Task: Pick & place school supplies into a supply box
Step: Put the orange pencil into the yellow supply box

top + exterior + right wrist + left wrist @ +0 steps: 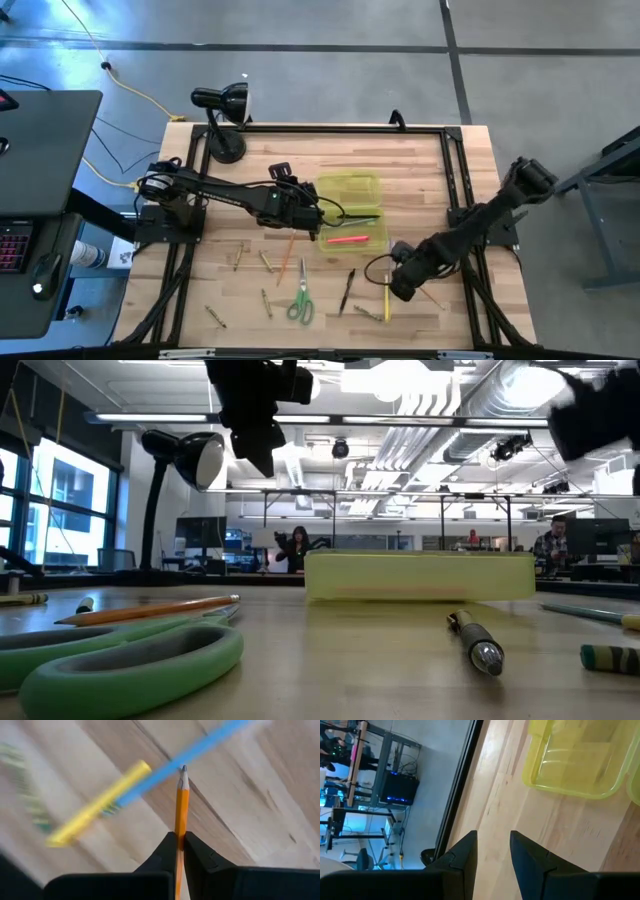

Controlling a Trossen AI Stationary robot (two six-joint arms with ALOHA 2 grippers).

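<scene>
Right gripper (398, 287), high view: low over the light wooden worktop (440, 170) near its front right part, beside a thin yellow pencil (387, 298) lying just front of it. Left gripper (312, 222) sits mid-worktop at the left edge of the translucent yellow-green rectangular plastic supply box (350, 185), which lies open near the worktop's centre with a red-pink marker (346, 240) in its front half. Green-handled scissors (300, 305), a dark pen (346, 291) and an orange pencil (289, 254) lie toward the front edge, apart from both grippers.

Low view: scissors handles (120, 665) nearest, orange pencil behind them, box (420, 577) farther back, one dark gripper hanging above the left part.

Left wrist view: left gripper (493, 847) with fingers apart, nothing between them; the box (570, 765) lies ahead, not touching.

Right wrist view: right gripper (180, 840) clamped together on an orange pencil (181, 800), tip pointing forward past the fingers; a yellow stick (95, 805) and a blue stick (200, 745) lie blurred on the wood beyond.
</scene>
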